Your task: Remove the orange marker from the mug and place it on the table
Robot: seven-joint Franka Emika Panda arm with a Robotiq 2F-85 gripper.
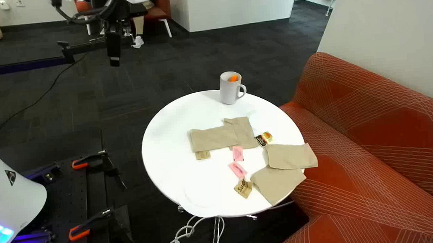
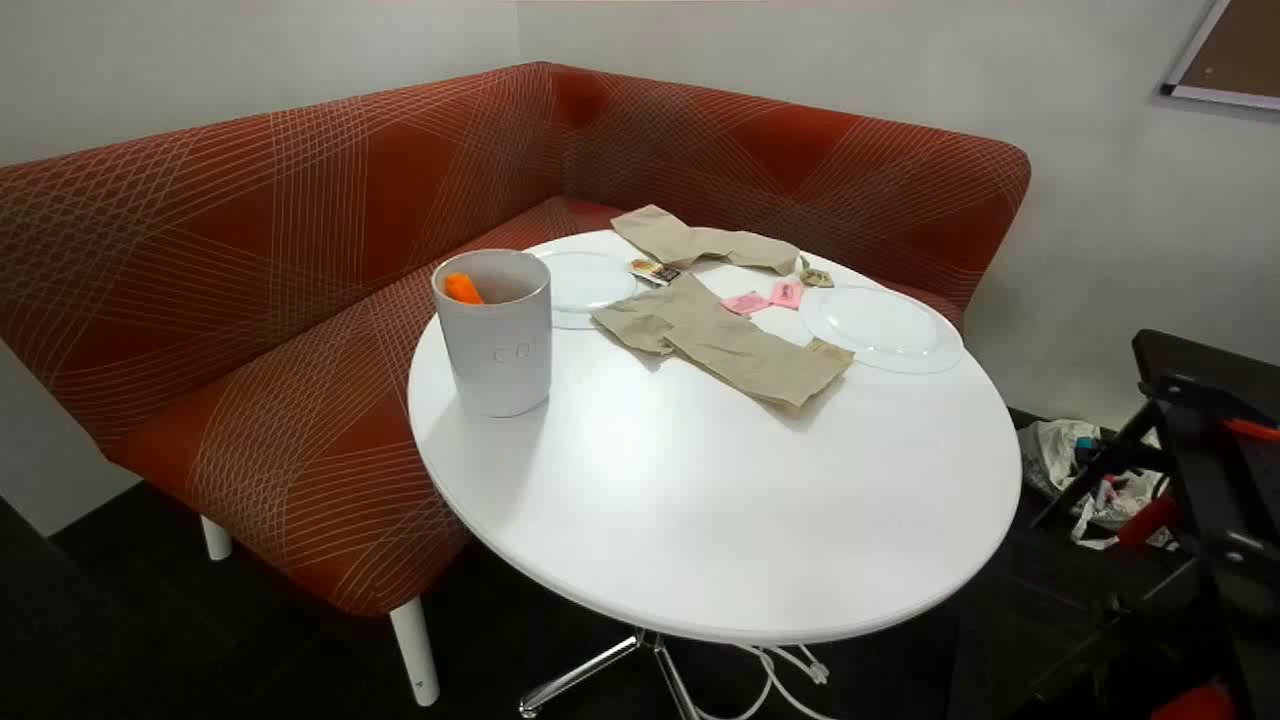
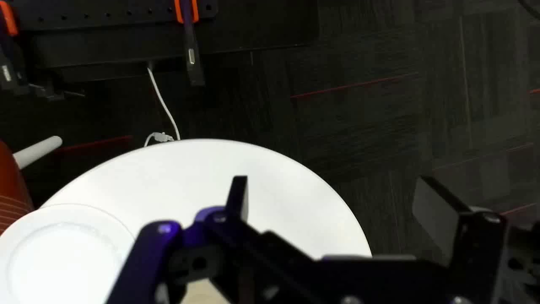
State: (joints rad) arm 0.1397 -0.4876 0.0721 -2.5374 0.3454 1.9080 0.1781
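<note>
Inside the mug [image 2: 500, 350], which stands near the edge of the surface [image 2: 700, 500], rests the orange marker [image 2: 463, 289]; in both exterior views its end shows, apparently tilted, though how far it rises above the mug cannot be told. The jaws hang well apart from the mug, and the wrist view shows them spread wide, holding nothing. The step in hand, by inference, is the approach. It is best made from directly above the mug, clear of its handle [image 1: 245, 90], with the jaws narrowed enough to pass about the marker without striking the mug's wall. Their closing direction should suit the marker's tilt, so that the exposed end is pinched squarely. The lift should then run straight upward until the lower end is free of the mug; a sideways pull could drag or topple it. For setting down, the stretch of surface beside the mug, opposite the handle, appears preferable to the brown napkins [image 1: 214, 137] and clear plate [image 2: 595, 285] near the mug, where the marker might roll or catch.
</note>
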